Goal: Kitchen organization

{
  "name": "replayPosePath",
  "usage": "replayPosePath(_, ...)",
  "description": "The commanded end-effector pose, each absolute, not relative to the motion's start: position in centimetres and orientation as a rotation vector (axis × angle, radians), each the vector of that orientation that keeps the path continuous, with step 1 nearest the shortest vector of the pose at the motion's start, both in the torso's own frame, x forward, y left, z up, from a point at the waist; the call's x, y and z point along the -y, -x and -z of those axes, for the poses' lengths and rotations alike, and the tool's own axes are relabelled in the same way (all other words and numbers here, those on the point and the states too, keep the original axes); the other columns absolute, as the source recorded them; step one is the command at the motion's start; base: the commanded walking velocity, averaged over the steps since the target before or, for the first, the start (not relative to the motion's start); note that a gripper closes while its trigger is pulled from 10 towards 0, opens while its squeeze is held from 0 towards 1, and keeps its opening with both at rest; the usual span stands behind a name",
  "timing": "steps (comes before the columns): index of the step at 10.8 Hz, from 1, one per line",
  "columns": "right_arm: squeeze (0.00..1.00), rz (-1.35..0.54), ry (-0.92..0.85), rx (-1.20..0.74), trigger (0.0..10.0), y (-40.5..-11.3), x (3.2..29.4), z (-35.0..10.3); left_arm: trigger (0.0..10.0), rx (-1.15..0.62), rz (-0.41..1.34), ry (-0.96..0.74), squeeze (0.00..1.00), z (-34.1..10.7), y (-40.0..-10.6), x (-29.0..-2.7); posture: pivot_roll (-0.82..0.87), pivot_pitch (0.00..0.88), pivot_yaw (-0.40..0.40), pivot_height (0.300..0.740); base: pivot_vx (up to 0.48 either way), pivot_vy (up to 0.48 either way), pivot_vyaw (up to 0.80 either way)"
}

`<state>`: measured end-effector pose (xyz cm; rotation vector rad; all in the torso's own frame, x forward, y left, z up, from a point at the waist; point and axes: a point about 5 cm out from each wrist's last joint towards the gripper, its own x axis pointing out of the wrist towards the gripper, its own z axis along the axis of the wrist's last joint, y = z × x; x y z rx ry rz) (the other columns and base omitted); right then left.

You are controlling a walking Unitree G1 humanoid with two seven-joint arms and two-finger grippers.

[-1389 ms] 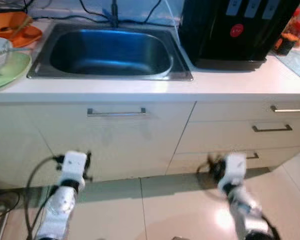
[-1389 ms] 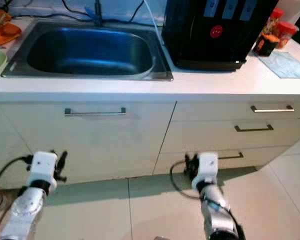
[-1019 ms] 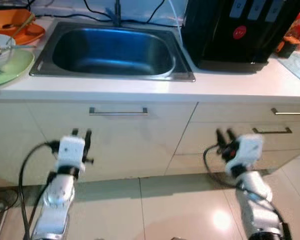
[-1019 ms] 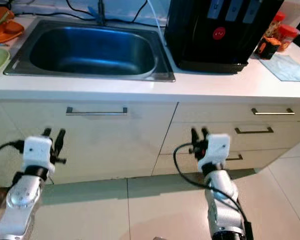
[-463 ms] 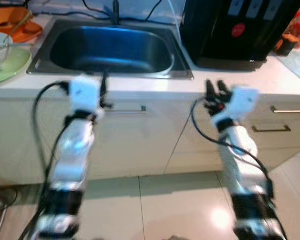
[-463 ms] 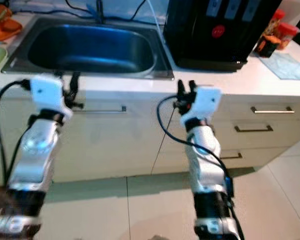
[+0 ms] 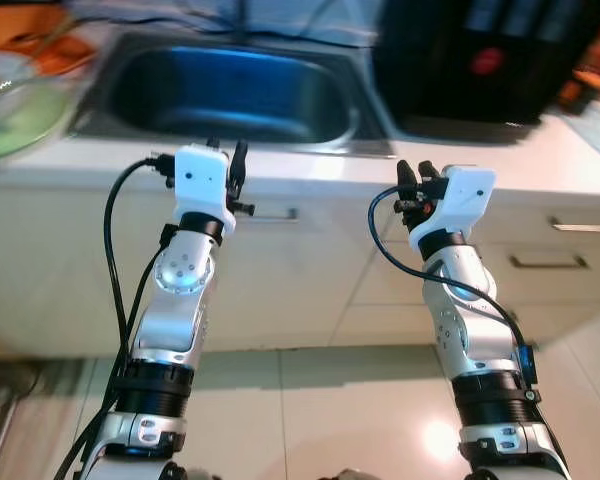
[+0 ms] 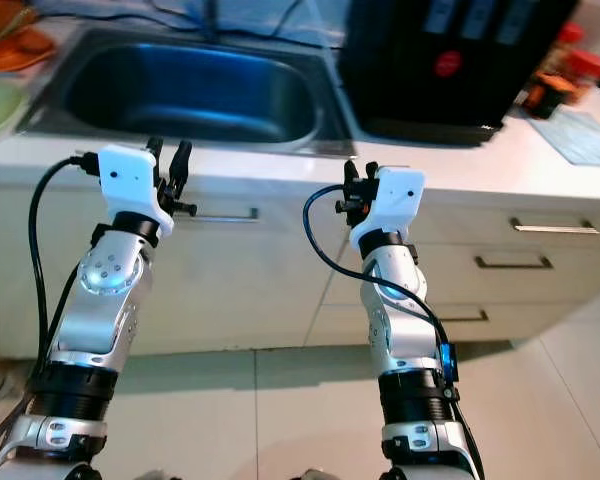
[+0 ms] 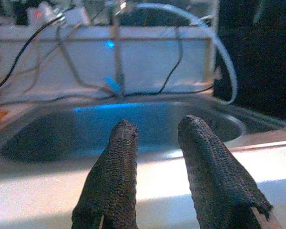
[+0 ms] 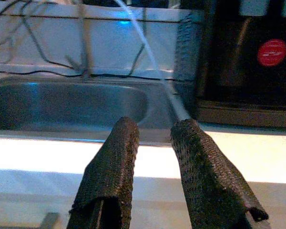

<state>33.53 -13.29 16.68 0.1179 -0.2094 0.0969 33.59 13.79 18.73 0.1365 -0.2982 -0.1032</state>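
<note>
A steel sink (image 7: 230, 95) is set into the white counter (image 7: 310, 170) in front of me. Both arms are raised before the counter's front edge. My left gripper (image 7: 227, 152) points forward just below the sink's front rim. In the left wrist view its fingers (image 9: 124, 143) stand slightly apart with nothing between them. My right gripper (image 7: 412, 172) is level with the counter edge, below the sink's right corner. It is also open and empty, seen in the right wrist view as two black fingers (image 10: 121, 143) aimed at the sink (image 10: 66, 102).
A tall black appliance (image 7: 500, 70) stands right of the sink. A green plate (image 7: 20, 120) and orange dishes (image 7: 50, 45) lie on the left. Jars (image 8: 560, 70) and a blue cloth (image 8: 580, 135) sit far right. Below are a cabinet door handle (image 7: 275, 214) and drawers (image 8: 510, 262).
Both arms have risen to counter height, the grippers now pointing forward at the counter edge. The view has shifted slightly and is blurred.
</note>
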Motion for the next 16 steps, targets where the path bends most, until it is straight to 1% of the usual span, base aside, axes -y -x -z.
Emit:
replayPosePath(1, 0.0, -0.086, -0.114, 0.195, 10.0, -33.77, 13.45, -16.63, 10.0, 0.297, 0.116, -0.128, 0.0, -19.03, -33.81, -13.34, -0.04, 0.033, -0.122, 0.719, 0.0, 0.0, 0.64)
replayPosePath(3, 0.0, -0.092, -0.125, 0.191, 10.0, -33.82, 13.34, -16.54, 10.0, 0.288, 0.115, -0.127, 0.0, -18.95, -33.8, -13.4, -0.04, 0.036, -0.122, 0.719, 0.0, 0.272, 0.68)
replayPosePath(4, 0.0, -0.083, -0.146, 0.184, 10.0, -33.82, 13.44, -16.4, 10.0, 0.285, 0.114, -0.127, 0.0, -18.86, -33.8, -13.44, -0.04, 0.036, -0.12, 0.719, 0.0, 0.27, 0.0)
replayPosePath(9, 0.0, -0.089, -0.154, 0.177, 10.0, -33.74, 13.34, -16.28, 10.0, 0.25, 0.101, -0.109, 0.0, -18.46, -33.85, -13.42, -0.04, 0.039, -0.121, 0.719, 0.0, 0.0, 0.0)
replayPosePath(16, 0.0, -0.083, -0.168, 0.171, 10.0, -33.69, 13.38, -16.15, 10.0, 0.235, 0.093, -0.114, 0.0, -18.43, -33.84, -13.72, -0.04, 0.041, -0.114, 0.719, 0.0, 0.452, 0.0)
